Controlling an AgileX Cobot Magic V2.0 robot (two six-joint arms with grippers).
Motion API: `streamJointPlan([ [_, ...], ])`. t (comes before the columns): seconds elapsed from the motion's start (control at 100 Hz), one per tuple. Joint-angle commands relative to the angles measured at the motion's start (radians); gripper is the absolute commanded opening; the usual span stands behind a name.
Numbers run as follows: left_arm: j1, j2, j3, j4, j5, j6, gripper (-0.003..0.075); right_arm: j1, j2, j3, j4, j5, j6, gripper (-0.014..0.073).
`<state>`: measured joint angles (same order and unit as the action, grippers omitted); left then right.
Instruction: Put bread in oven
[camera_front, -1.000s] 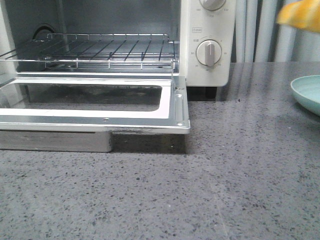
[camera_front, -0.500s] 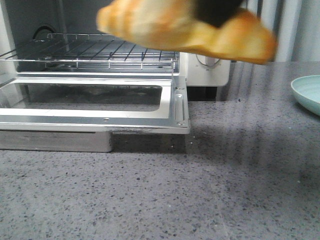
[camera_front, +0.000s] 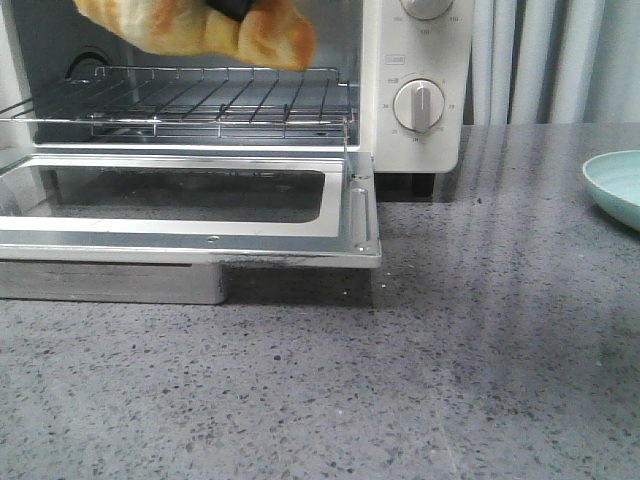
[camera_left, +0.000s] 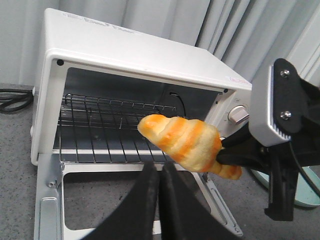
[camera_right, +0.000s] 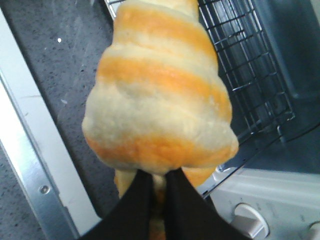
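The cream-white oven stands at the back left with its glass door folded down flat and its wire rack showing. My right gripper is shut on the bread, a golden-orange croissant with cream stripes. It holds the bread in the air in front of the oven mouth, above the rack's front edge; the bread also shows in the front view and the left wrist view. My left gripper is shut and empty above the open door.
A pale teal plate sits at the right edge of the grey speckled countertop. Round dials are on the oven's right panel. Curtains hang behind. A black cable lies left of the oven.
My right gripper has carried the bread from the far right leftward across the view to in front of the oven opening. The left gripper and the oven door have not moved.
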<state>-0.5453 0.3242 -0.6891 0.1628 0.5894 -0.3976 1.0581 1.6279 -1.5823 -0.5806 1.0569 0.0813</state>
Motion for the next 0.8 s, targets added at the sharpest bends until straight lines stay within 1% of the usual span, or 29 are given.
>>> streamJointPlan([
  [0.0,-0.001,0.010,-0.027,0.003,-0.066,0.002,-0.0021,-0.002,-0.027,-0.037,-0.106,-0.062,-0.004,-0.0070],
  [0.1,-0.001,0.010,-0.027,0.003,-0.066,0.002,-0.0021,-0.010,-0.006,-0.042,-0.155,-0.071,-0.004,-0.0070],
  [0.43,-0.001,0.010,-0.027,0.003,-0.066,0.002,-0.0021,-0.094,0.050,-0.085,-0.159,-0.117,-0.004,-0.0070],
  [0.74,-0.001,0.010,-0.027,0.003,-0.066,0.002,-0.0021,-0.121,0.109,-0.085,-0.198,-0.111,-0.004,-0.0067],
  [0.79,-0.001,0.010,-0.027,0.003,-0.066,0.002,-0.0021,-0.125,0.115,-0.085,-0.201,-0.118,-0.004,-0.0055],
])
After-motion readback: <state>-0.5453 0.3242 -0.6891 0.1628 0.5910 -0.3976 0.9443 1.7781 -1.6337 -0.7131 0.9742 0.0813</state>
